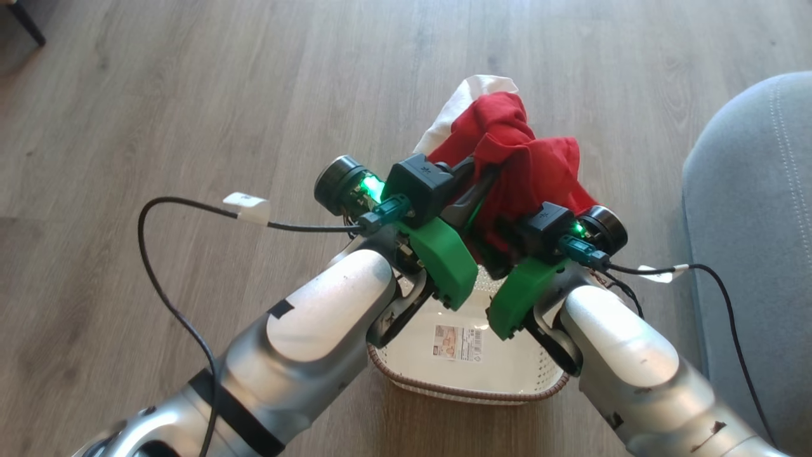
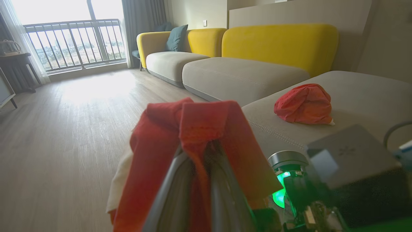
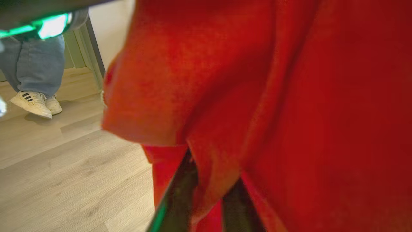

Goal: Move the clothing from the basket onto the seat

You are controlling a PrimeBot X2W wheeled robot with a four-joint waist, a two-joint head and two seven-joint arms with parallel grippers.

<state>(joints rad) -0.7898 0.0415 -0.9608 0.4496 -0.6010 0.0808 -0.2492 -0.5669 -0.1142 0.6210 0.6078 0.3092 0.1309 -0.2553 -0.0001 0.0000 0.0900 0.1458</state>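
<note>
The clothing, a bright red garment [image 1: 533, 158] with a white piece [image 1: 457, 108] behind it, hangs bunched above the basket [image 1: 469, 395]. The basket stands on the floor, its sticker showing on the bare base. My left gripper [image 1: 480, 179] is shut on the red fabric from the left. Its wrist view has the cloth [image 2: 193, 129] draped over both fingers [image 2: 170, 193]. My right gripper [image 1: 507, 231] bites the same bundle from the right, with a red fold [image 3: 209, 167] pinched between its fingers [image 3: 180, 196]. The grey seat [image 1: 755, 222] lies to the right.
Another red garment [image 2: 304, 103] lies on the seat cushion [image 2: 354, 93]. Yellow-backed sofa sections [image 2: 244, 71] run beyond it. A person's legs in jeans and white shoes [image 3: 32, 103] stand on the wood floor [image 1: 190, 95]. Cables [image 1: 165, 279] loop beside both arms.
</note>
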